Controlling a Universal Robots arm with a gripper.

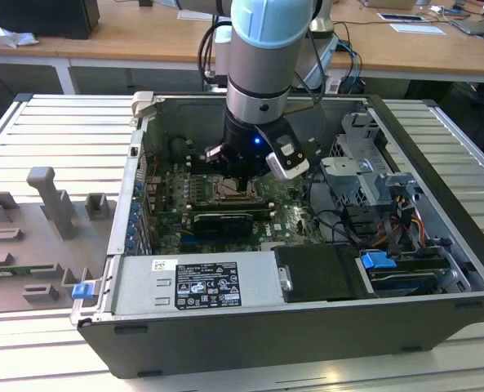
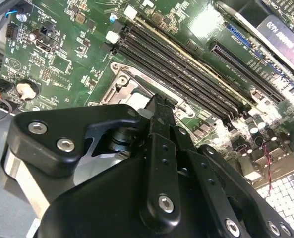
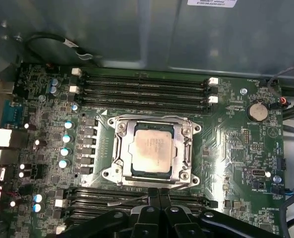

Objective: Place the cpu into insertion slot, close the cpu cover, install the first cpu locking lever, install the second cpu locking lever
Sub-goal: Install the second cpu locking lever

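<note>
Computer case (image 1: 307,327) on slatted metal table (image 1: 54,131)

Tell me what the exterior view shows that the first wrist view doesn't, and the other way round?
The exterior view alone takes in the whole open computer case on a slatted metal table, the robot arm reaching down into it, a grey fixture tray on the exterior view's left, and wooden desks behind.

The first wrist view alone shows the cpu seated in the insertion slot with the cpu cover framing it, and a coin battery.

Both show the green motherboard and the gripper close above the socket area.
</note>
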